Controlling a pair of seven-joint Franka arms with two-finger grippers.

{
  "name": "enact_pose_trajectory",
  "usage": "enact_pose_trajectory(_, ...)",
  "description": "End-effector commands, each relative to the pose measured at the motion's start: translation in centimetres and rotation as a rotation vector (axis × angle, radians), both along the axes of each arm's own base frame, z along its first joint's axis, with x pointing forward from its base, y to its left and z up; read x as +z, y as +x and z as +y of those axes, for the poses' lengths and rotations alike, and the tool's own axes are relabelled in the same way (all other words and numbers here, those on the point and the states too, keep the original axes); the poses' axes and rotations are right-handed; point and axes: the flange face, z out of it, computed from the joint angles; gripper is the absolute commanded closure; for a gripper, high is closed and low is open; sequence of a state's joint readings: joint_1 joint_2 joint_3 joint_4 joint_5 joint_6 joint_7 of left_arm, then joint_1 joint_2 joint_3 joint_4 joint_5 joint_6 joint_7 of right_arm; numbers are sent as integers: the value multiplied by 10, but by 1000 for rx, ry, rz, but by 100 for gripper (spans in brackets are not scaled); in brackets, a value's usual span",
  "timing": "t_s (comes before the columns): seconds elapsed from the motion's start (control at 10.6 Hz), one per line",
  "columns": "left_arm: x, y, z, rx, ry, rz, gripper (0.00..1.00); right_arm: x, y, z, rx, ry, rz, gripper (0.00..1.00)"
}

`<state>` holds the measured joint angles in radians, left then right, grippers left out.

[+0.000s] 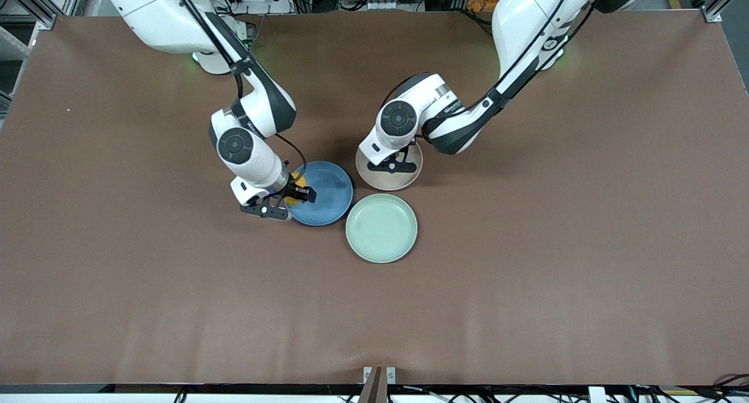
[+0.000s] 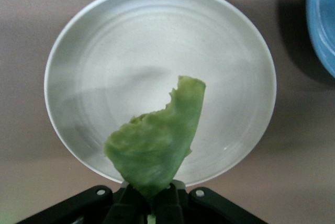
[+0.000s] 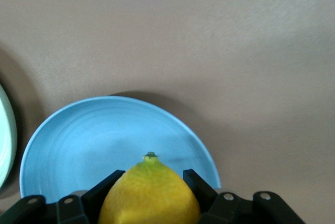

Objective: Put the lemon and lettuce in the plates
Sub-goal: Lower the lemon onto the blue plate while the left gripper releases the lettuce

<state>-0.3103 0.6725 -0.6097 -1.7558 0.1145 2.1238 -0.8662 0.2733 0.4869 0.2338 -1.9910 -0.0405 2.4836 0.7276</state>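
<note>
Yellow lemon clamped between right gripper fingers, over blue plate edge. Lettuce pinched in left gripper, hanging over beige plate. Step: both at release stage. Next, likely: lower, part fingers. Both arms bent, wrists pointing down. Green plate unused.

No text, label, brand, number or sign is showing clearly enough to read in any view; faint print on the left arm's wrist is staying illegible.
</note>
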Motion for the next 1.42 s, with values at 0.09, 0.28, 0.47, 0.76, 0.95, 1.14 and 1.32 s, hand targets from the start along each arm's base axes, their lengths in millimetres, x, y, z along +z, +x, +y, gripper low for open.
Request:
enact_pose_trajectory(0.09,-3,10,6,35,11,-5,100,-27,1,27,-29,-55,-19,71)
enact_pose_trajectory(0.28,-6,7,6,35,19,-1,1,-31,-5,41,-27,-48,-18,70)
enact_pose_trajectory(0.47,-6,2,4,49,33,4,0,-35,-10,49,-31,-57,-22,66)
enact_pose_trajectory(0.76,2,13,10,70,26,-8,0,-42,-10,53,-76,-94,-50,31)
enact_pose_trajectory(0.95,10,31,24,97,35,-41,0,-42,-10,54,-77,-94,-48,25)
enact_pose_trajectory(1.14,18,53,44,131,51,-77,0,-41,-10,53,-79,-95,-49,21)
enact_pose_trajectory(1.32,22,73,61,151,67,-111,0,-33,-5,50,-75,-94,-55,0)
